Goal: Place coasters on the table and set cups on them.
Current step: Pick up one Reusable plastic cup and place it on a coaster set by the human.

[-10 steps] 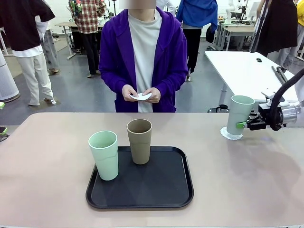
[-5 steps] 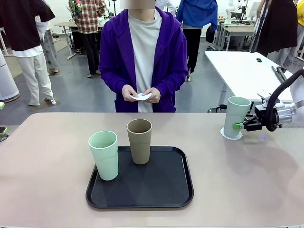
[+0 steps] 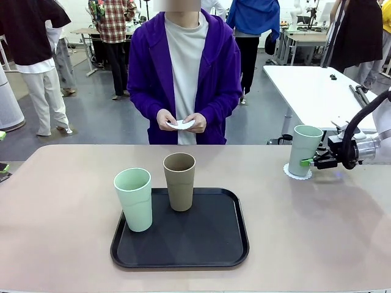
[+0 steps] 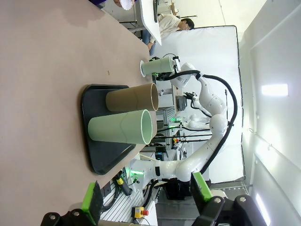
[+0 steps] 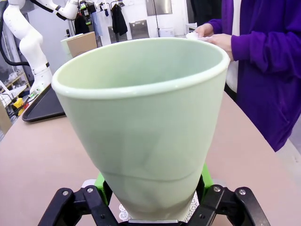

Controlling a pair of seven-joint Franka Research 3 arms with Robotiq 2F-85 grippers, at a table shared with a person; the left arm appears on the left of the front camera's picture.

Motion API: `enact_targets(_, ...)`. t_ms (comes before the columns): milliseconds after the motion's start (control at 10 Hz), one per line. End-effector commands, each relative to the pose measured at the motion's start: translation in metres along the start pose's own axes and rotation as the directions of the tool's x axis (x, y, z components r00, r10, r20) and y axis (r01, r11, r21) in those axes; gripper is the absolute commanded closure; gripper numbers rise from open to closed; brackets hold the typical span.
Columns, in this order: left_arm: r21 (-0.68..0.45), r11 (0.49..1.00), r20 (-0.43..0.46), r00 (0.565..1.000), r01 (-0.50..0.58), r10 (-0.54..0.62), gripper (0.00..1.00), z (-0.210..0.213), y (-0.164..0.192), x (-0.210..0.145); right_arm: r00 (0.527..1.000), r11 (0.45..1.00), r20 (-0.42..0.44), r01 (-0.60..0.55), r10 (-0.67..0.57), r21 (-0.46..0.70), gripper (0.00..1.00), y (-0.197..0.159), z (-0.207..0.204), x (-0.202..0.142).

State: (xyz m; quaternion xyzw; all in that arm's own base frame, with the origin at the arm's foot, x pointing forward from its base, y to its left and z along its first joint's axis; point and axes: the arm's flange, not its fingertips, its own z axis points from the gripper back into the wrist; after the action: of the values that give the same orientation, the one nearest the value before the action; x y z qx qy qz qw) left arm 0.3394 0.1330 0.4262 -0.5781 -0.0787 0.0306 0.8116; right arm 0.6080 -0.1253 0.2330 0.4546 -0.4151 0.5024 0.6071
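At the tabletop's left – left end effector: fingers apart and holding nothing, well back from the tray.
Tabletop: beige-pink, with the black tray near its middle.
Left mint cup: upright on the tray's front left, with no coaster under it.
Tan cup: upright on the tray, just behind and to the right of the left mint cup. The two stand close but apart.
Person's hands: beyond the far edge, at the middle, holding the spare coasters off the tabletop.
Placed coaster: flat on the tabletop, far right, well apart from the tray.
Right mint cup: its base is over the placed coaster and its long axis is nearly vertical, with the rim leaning slightly toward the right arm. Whether the base sits fully flat cannot be told.
Right end effector: clamped on the right mint cup low on its wall, coming in level from the right.
Relation that counts: the cup lies straight ahead of the right end effector, so letting go probably calls for a level pull-back to the right.
Nearer arm for the tray cups: probably the left.
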Motion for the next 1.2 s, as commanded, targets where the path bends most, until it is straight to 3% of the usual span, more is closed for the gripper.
enact_targets(0, -0.014, 1.000, 0.005, 1.000, 0.005, -0.005, 0.00, 0.0011, -0.0016, -0.0011, 1.000, 1.000, -0.007, 0.022, -0.022, 0.001, 0.17, -0.0092, -0.0031, 0.0008)
enact_targets(300, -0.014, 1.000, 0.005, 1.000, 0.005, -0.005, 0.00, 0.0011, -0.0016, -0.0011, 0.999, 1.000, -0.023, 0.024, -0.024, -0.003, 0.14, -0.0090, -0.0028, -0.0010)
enact_targets(400, -0.014, 1.000, 0.005, 1.000, 0.005, -0.005, 0.00, 0.0011, -0.0016, -0.0011, 0.999, 1.000, -0.027, 0.028, -0.029, -0.003, 0.00, -0.0091, -0.0027, -0.0011)
enact_targets(1100, -0.014, 1.000, 0.005, 1.000, 0.005, -0.005, 0.00, 0.0011, -0.0016, -0.0011, 0.987, 0.999, -0.162, -0.001, -0.006, -0.041, 0.00, -0.0075, -0.0003, -0.0015)
